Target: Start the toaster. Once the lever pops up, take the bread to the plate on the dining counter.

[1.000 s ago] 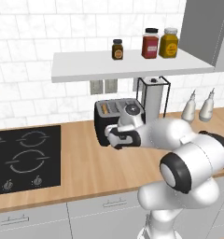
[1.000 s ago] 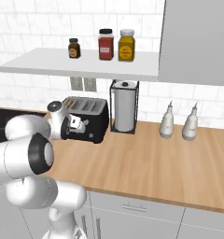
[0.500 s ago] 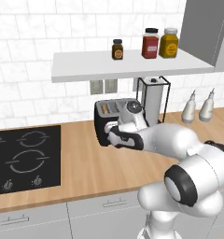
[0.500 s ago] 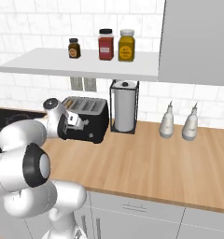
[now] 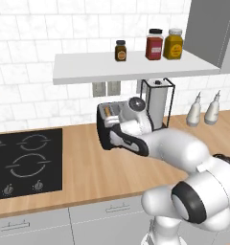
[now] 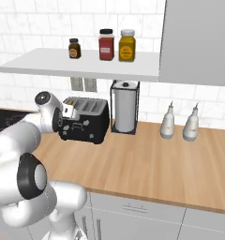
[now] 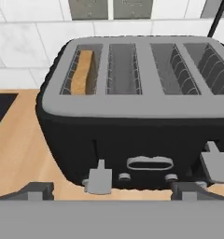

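I see the bread (image 7: 82,72) standing on edge in the toaster's (image 7: 132,135) leftmost slot, its long axis running front to back. I judge it light, stiff and crumbly, best pinched across its faces. My end effector (image 7: 109,189) hangs open before the toaster's front, at its left lever (image 7: 99,179).

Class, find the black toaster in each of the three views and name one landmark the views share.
Left base view: toaster centre, mostly behind the arm.
Right base view: toaster left of centre, beside the paper towel holder.
Hand view: toaster close up, bread in its leftmost slot.
Shared landmark: the wall outlets above it.
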